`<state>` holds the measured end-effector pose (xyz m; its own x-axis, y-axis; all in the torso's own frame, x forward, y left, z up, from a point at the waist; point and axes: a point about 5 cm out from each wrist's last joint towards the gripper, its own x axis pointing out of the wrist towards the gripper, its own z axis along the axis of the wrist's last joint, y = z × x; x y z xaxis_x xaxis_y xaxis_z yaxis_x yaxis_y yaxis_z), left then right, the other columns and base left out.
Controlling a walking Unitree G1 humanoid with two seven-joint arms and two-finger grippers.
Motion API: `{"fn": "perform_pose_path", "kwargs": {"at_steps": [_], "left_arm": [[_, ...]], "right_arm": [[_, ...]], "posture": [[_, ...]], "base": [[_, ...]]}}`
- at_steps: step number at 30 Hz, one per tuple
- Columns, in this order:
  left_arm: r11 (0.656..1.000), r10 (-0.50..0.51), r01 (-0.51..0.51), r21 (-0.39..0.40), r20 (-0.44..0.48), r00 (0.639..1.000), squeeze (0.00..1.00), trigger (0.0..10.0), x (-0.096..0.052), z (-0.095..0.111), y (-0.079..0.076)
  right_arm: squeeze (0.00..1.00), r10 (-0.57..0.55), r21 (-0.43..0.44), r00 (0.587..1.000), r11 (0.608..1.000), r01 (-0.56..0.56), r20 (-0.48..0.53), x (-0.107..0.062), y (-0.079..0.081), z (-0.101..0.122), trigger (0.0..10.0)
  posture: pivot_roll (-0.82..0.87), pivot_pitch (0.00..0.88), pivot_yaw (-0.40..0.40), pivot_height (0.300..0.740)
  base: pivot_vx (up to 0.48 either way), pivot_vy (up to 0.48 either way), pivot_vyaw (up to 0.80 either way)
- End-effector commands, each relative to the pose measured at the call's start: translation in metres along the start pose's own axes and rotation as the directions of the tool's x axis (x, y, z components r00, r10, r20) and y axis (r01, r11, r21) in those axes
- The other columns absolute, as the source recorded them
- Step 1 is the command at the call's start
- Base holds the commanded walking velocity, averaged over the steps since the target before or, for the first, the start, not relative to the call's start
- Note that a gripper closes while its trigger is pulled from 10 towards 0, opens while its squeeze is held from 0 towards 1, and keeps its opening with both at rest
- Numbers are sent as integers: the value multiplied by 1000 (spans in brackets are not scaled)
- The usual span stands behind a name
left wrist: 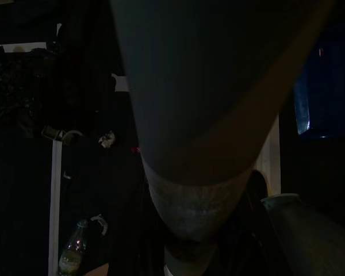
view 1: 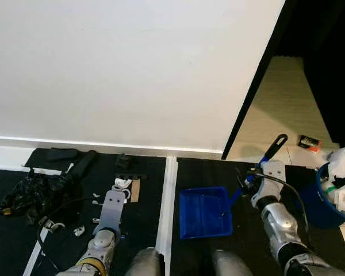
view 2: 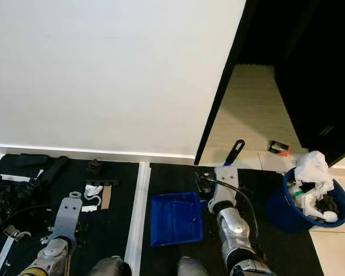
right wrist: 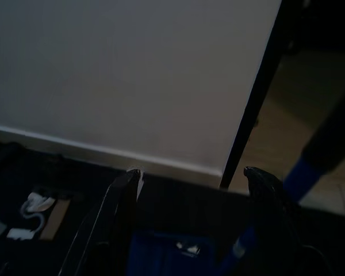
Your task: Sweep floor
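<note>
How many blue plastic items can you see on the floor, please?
2: a blue plastic dustpan lies on the black mat ahead; a round blue plastic bin, full of rubbish, stands to its right.

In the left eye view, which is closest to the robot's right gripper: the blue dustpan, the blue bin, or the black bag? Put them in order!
From the right gripper:
1. Dustpan, on the dark mat just to the gripper's left.
2. Bin, farther off on its right, full of rubbish.
3. Black bag, far across on the robot's left side.

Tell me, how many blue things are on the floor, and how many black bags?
Blue dustpan: 1
Blue bin, stuffed with rubbish: 1
Black plastic bag: 1
Total: 3
</note>
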<state>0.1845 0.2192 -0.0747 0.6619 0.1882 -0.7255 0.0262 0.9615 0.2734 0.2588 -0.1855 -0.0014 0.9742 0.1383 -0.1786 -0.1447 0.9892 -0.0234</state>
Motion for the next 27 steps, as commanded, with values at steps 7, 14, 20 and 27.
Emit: {"fn": "perform_pose_path", "kwargs": {"at_steps": [7, 14, 20, 27], "left_arm": [[999, 20, -18, 31, -51, 998, 0, 10000, -2, -10, 10], [999, 22, -21, 32, -53, 998, 0, 10000, -2, -11, 13], [999, 24, -22, 34, -39, 999, 0, 10000, 0, -6, 13], [999, 24, -23, 34, -25, 999, 0, 10000, 0, -3, 11]], "right_arm": [[0, 12, -62, 1000, 998, -11, 13, -2, -6, 2, 10000], [0, -120, -61, 993, 991, 121, 6, -4, -18, 1, 10000], [0, -157, 116, 981, 978, 171, -114, -8, -21, -14, 10000], [0, -152, 174, 970, 967, 186, -191, -6, -17, -22, 10000]], "posture": [[80, 32, -33, 740], [77, 34, -33, 740], [78, 36, -31, 740], [83, 37, -30, 740]], "base": [[0, 0, 0], [0, 0, 0], [0, 0, 0], [0, 0, 0]]}}
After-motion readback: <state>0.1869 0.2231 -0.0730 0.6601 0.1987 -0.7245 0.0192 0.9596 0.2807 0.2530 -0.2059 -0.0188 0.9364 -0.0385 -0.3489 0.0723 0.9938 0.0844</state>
